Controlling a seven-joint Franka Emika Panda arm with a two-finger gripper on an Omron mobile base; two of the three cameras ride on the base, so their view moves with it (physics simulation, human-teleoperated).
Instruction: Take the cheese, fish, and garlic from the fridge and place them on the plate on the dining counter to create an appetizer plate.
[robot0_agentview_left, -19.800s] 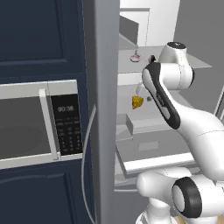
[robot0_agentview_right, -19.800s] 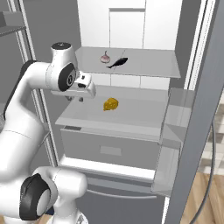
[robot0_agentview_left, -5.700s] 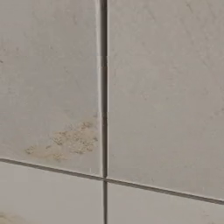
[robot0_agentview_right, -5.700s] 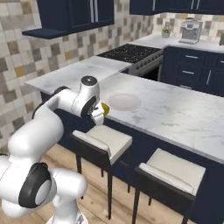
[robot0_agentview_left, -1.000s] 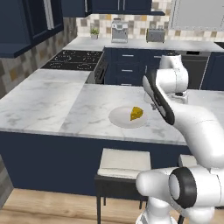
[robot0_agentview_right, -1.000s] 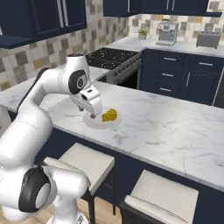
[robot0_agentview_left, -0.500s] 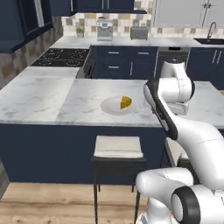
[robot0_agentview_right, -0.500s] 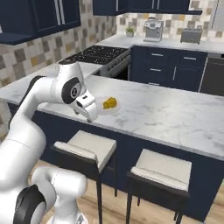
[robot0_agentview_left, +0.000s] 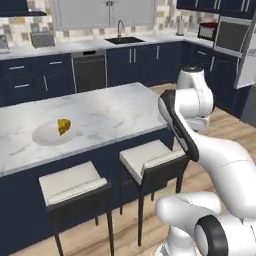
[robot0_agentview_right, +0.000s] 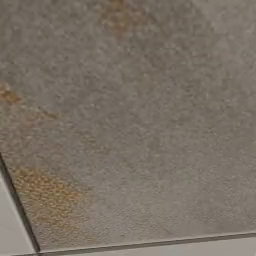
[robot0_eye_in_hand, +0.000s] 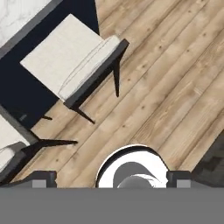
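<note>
Left base: yellow-orange cheese (robot0_agentview_left: 63, 125) wedge

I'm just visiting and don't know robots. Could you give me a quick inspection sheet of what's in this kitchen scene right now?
Surface: dining counter, white veined marble on a navy base.
Job's things: cheese lies on the plate; fish and garlic nothing seen.
Clutter: nothing seen on the counter beyond the plate.
Hand: hand open, holding nothing, pointed down at the wood floor.
Cables: nothing seen.
Surroundings: two cushioned stools, sink on the back counter.
</note>
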